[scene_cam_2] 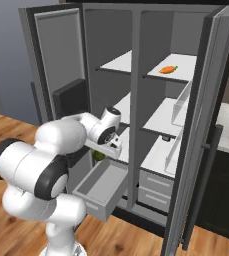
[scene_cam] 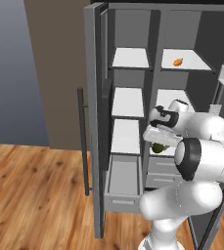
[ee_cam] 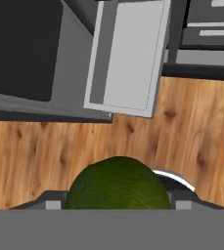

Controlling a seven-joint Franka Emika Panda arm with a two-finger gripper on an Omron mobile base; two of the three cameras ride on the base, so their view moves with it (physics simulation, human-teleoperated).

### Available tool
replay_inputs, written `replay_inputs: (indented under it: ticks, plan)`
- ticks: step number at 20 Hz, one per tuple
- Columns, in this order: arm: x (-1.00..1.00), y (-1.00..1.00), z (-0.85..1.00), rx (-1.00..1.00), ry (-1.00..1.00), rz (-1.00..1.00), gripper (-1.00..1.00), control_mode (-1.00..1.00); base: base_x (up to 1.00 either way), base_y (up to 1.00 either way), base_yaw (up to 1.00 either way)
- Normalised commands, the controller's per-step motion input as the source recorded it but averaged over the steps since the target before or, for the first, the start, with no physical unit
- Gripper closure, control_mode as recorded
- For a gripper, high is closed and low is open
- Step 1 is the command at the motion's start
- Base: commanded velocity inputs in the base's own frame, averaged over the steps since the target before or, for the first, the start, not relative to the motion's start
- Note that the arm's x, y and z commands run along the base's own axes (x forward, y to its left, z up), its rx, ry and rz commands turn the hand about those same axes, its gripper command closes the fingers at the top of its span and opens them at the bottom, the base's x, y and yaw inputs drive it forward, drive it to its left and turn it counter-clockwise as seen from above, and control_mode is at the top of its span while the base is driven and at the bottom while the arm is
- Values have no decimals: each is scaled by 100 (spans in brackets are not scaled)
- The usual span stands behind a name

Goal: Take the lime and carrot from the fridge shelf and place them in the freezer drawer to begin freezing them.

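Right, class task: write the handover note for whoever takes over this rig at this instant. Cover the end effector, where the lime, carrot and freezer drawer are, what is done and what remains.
End effector: shut on the lime, held in the air in front of the open fridge.
Carrot: lying on the top right fridge shelf, untouched.
Freezer drawer: pulled open at the bottom left, nothing visible inside.
Done: lime taken off the shelf.
Left: lower the lime into the drawer and release, then fetch the carrot and place it there too.
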Motion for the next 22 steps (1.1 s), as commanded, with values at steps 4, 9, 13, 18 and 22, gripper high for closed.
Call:
replay_inputs:
  ticks: [4,9,13,18,22]
  plan:
    - [13,0,-38,0,-2,24,100,-100,0,0,0]
    - [2,0,-47,0,-10,33,100,-100,0,0,0]
    - [8,4,-40,0,-12,29,100,-100,0,0,0]
    - [11,6,-45,0,-4,27,100,-100,0,0,0]
    - [2,0,-30,0,-1,19,100,-100,0,0,0]
